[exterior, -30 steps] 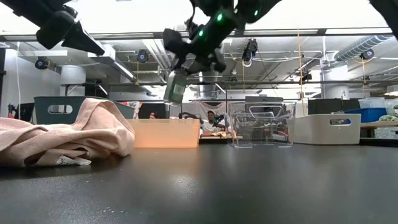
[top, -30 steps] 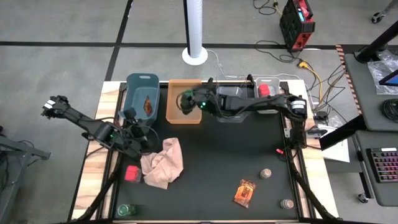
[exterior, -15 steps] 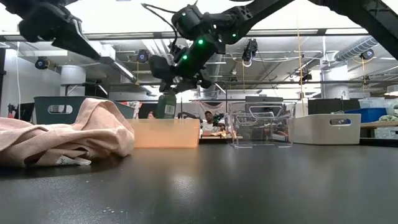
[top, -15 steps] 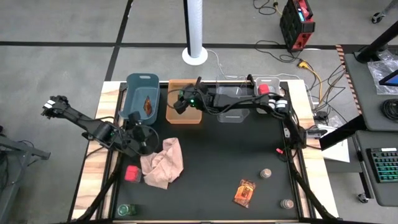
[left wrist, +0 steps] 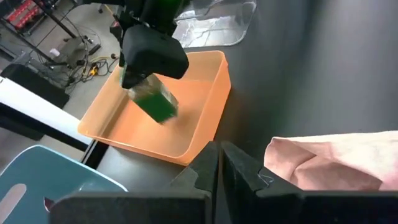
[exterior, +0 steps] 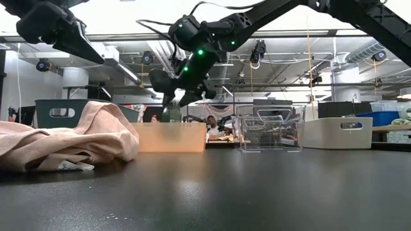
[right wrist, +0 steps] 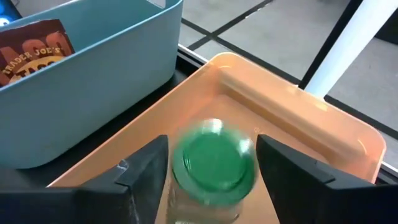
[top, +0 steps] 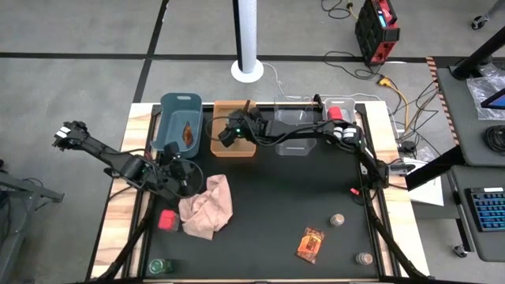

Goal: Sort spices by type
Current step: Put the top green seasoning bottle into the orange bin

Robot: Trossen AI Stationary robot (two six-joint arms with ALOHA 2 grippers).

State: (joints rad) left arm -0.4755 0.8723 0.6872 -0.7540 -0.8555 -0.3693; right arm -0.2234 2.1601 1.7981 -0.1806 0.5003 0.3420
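Observation:
My right gripper (top: 228,136) hangs open over the orange bin (top: 233,150). A green-capped jar (right wrist: 214,160) shows blurred between and just below its spread fingers. In the left wrist view the jar (left wrist: 155,102) is tilted under the right gripper (left wrist: 149,53), inside the bin's walls. My left gripper (top: 180,168) is shut, empty, by the pink cloth's far edge. On the table lie a red box (top: 167,219), another green-capped jar (top: 158,267), a foil packet (top: 310,244) and two tan-lidded jars (top: 337,219) (top: 364,258).
Four bins stand along the far edge: blue (top: 178,102) with a foil packet (top: 188,132), orange, clear (top: 293,126), and white (top: 351,105) with a red box (top: 334,114). The pink cloth (top: 207,207) is heaped left of centre. Bare black mat fills the middle.
My right gripper has moved toward the table's left and down over the orange bin. The green-capped jar went with it from high above the bin's rim to down at the bin, and now shows blurred below the fingers.

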